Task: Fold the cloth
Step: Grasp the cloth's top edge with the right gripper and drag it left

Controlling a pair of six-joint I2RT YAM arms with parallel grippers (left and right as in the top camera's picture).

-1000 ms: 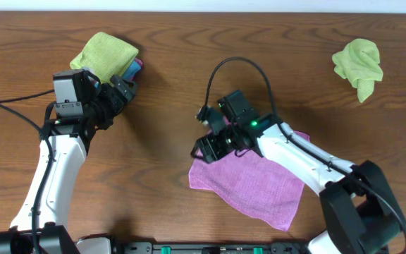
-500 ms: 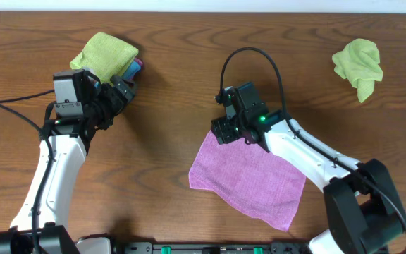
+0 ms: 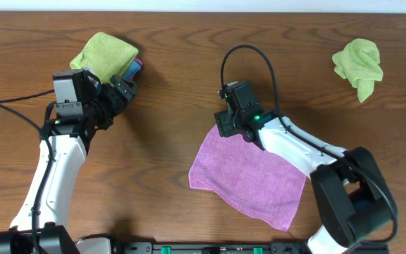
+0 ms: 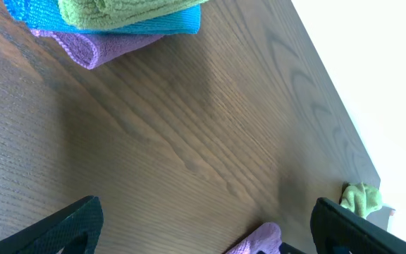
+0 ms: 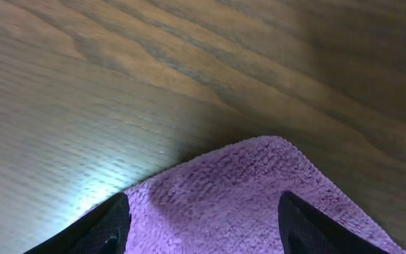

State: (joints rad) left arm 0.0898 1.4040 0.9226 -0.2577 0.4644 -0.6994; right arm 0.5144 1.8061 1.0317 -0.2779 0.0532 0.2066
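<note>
The purple cloth [image 3: 249, 176] lies spread flat on the wooden table, front of centre. My right gripper [image 3: 223, 129] hovers low over its far left corner. In the right wrist view that corner [image 5: 259, 183] lies on the wood between my open right gripper's [image 5: 203, 222] two dark fingers, which are not closed on it. My left gripper [image 3: 124, 90] stands wide open at the back left, with nothing between its fingers [image 4: 76, 222]. A tip of the cloth [image 4: 256, 240] shows at the bottom of the left wrist view.
A stack of folded cloths sits at the back left beside my left gripper: green [image 3: 104, 53] on top, blue [image 4: 118, 25] under it, a lilac one [image 4: 83, 46] lowest. A crumpled light green cloth [image 3: 359, 65] lies at the back right.
My right gripper has moved from the cloth's left side toward the back, to its far corner. That corner now lies spread out farther back. The left arm has not moved.
</note>
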